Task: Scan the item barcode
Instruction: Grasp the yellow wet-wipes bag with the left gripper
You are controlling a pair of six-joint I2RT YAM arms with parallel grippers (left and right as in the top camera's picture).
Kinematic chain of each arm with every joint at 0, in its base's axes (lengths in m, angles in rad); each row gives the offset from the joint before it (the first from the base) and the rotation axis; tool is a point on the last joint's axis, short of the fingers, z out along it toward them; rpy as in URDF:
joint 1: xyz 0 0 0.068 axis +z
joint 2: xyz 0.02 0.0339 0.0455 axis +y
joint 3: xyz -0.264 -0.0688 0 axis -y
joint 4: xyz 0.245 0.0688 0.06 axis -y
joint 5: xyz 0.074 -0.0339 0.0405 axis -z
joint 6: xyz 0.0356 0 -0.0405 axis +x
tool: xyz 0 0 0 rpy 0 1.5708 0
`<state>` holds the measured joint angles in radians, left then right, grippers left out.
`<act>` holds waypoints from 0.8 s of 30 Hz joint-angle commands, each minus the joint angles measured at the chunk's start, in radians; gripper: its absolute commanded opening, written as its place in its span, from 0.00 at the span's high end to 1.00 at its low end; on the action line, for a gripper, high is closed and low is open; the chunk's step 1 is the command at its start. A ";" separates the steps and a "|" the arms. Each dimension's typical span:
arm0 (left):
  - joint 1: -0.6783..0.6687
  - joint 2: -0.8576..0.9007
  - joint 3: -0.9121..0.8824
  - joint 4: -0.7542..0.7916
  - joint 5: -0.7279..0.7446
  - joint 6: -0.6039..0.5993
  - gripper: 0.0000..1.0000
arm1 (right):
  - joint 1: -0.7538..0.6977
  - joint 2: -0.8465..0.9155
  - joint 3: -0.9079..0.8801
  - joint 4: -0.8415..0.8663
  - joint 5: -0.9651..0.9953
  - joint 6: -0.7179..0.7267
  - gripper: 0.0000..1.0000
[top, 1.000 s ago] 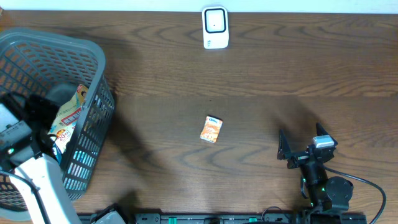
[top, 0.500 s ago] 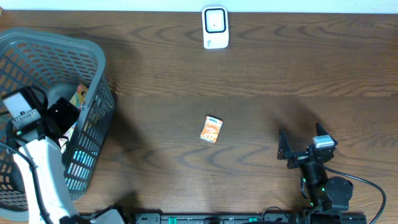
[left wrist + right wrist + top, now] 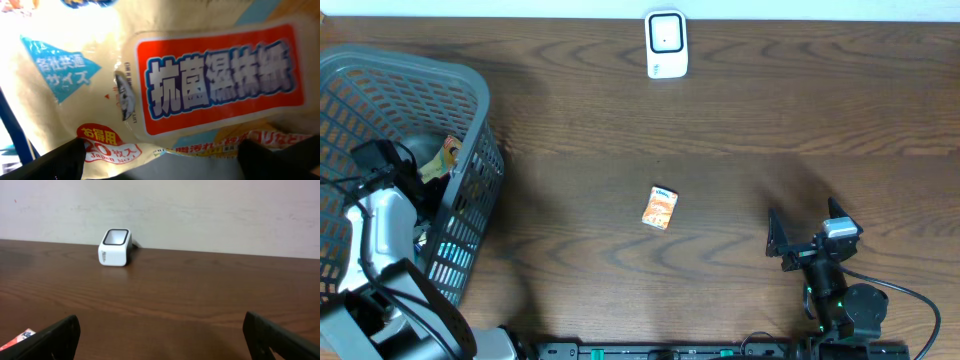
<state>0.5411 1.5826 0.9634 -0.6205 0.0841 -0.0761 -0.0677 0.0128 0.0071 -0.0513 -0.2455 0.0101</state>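
**A:** What's nearest the left gripper (image 3: 162, 162)?

**B:** Its jaws are spread wide and grip nothing. Straight ahead of them, filling the wrist view, is a wipes packet (image 3: 200, 75). It is cream, with a red label panel and a blue tag. I cannot tell whether the fingertips touch it.

**A:** And around that?

**B:** The grey basket (image 3: 420, 80). The arm reaches down into it, and from overhead the packet shows near the basket's right wall.

**A:** And the right gripper (image 3: 804, 226)?

**B:** It is also fully spread and empty, low over the table (image 3: 740, 130). An orange box (image 3: 660, 208) lies flat on the wood ahead of the jaws and off to their left, well apart from them. Only a corner of it shows in the wrist view.

**A:** What's beyond the box?

**B:** Farther out, a little left of where the jaws point, the white scanner (image 3: 115, 247) stands at the table's far edge. Neither gripper is near it.
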 commanded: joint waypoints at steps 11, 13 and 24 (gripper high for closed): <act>-0.004 0.016 0.000 0.035 0.021 0.011 0.02 | 0.004 0.000 -0.002 -0.005 0.008 -0.011 0.01; -0.004 0.012 0.004 0.045 0.021 0.011 0.02 | 0.004 0.000 -0.002 -0.005 0.008 -0.011 0.01; -0.010 -0.095 0.043 0.152 0.025 0.039 0.02 | 0.004 0.000 -0.002 -0.005 0.008 -0.011 0.01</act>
<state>0.5346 1.5105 0.9695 -0.4892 0.1028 -0.0662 -0.0677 0.0128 0.0071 -0.0513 -0.2459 0.0101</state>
